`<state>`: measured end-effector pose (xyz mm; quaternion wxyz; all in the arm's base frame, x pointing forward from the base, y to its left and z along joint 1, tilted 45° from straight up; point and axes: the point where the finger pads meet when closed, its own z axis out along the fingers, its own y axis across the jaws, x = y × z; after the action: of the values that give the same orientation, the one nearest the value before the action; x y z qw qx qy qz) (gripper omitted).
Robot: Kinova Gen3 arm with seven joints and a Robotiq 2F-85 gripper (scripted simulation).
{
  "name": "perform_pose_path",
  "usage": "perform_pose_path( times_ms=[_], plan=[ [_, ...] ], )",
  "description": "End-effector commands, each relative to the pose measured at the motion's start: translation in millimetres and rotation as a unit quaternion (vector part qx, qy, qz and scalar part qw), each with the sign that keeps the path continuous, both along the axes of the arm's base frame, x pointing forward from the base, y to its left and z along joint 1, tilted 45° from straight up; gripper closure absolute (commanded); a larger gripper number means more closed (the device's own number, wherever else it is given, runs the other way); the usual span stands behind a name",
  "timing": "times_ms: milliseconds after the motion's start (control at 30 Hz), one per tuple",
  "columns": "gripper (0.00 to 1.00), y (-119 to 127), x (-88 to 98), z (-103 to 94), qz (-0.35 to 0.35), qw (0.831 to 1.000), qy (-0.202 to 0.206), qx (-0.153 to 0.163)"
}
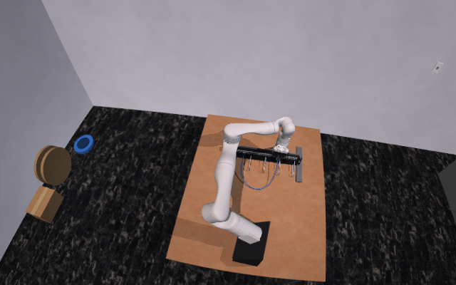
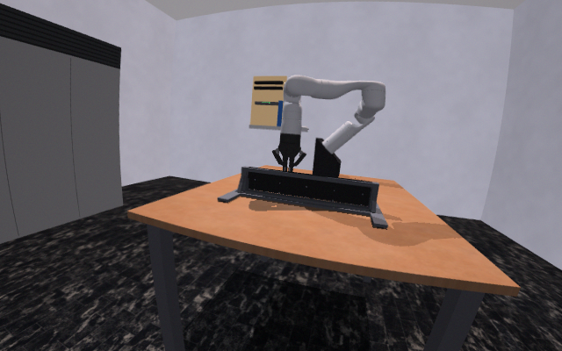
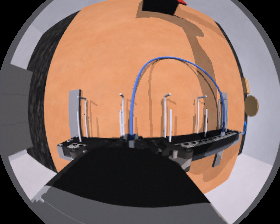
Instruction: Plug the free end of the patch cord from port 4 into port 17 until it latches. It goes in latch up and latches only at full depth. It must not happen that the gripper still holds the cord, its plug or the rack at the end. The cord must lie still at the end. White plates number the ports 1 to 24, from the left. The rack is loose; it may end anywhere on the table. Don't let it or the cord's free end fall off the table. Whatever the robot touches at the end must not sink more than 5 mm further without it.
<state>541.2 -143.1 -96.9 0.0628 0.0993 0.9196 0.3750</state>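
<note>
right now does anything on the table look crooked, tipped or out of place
Nothing stands out. The rack stands upright on both feet on the table, the blue cord loops in front of it, and the gripper is closed at the rack's top edge.
</note>
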Motion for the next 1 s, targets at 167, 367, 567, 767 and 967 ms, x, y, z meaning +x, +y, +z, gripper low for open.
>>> perform_pose_path(
  times_ms=[167,367,567,767,967],
  plan=[
    [1.00,-6.2,4.8,0.5,-0.005,1.000,-0.003,-0.005],
    [1.00,-6.6,5.7,0.8,-0.006,1.000,-0.004,-0.005],
    [1.00,-6.7,6.1,0.9,-0.006,1.000,-0.004,-0.005],
    [1.00,-7.0,7.3,1.0,-0.006,1.000,-0.005,-0.006],
    [1.00,-7.1,7.9,1.0,-0.006,1.000,-0.005,-0.006]
  ],
)
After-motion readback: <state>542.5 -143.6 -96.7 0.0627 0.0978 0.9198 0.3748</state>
